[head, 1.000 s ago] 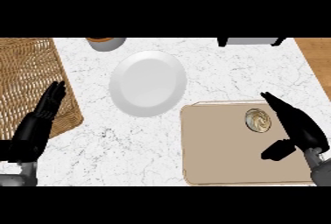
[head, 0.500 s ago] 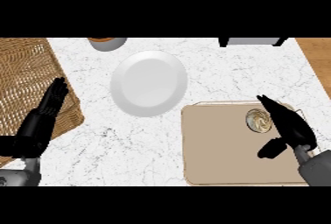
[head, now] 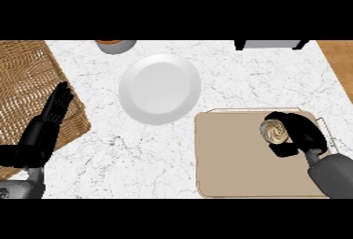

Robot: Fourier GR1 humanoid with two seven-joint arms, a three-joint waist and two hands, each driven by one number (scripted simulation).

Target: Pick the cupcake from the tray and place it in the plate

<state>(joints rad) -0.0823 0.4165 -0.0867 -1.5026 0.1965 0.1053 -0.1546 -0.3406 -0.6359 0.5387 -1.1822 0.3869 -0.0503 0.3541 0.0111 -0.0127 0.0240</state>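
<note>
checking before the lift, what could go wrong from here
1. The right hand curls round the cupcake from one side, close to the far right corner of the tray. If the cupcake is not well seated between fingers and thumb, it may tip or slip on lifting.
2. The plate lies beyond the tray's left rim, so a low carry could clip that rim.
3. Set down near the plate's edge, the cupcake might topple onto the counter.

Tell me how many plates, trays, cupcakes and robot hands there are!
Round white plate: 1
Flat beige tray: 1
Cream-topped cupcake: 1
Black hands: 2, left hand, right hand
Total: 5
</note>
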